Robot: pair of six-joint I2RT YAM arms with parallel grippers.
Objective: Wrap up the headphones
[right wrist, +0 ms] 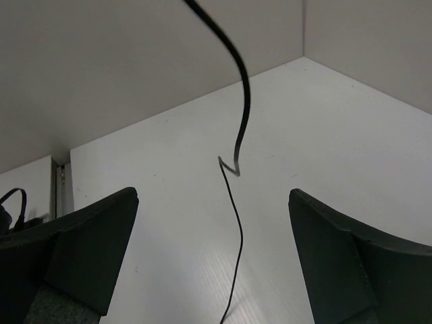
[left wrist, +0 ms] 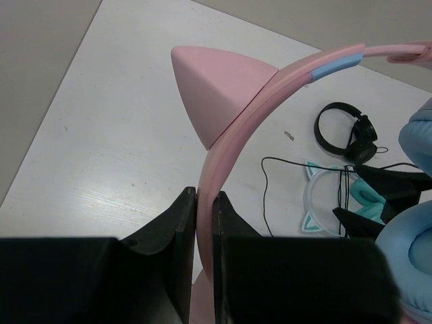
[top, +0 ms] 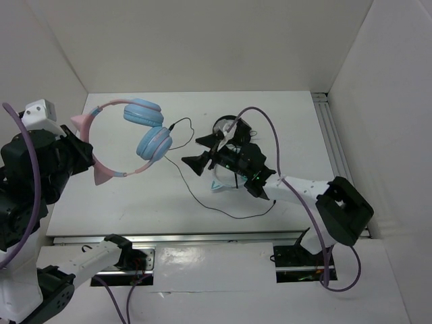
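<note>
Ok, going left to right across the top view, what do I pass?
Left arm → pink headphones → right tool → right arm's elbow.

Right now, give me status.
Left gripper shut on pink cat-ear headphones. Right gripper open, cable loose before it. Teal cat-ear headphones, black headphones under right arm.

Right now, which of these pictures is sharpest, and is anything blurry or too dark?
Top external view: sharpest, evenly lit. Left wrist view: the left end effector is featureless black, the headphones slightly soft up close. Right wrist view: the cable blurs thick near the lens.
</note>
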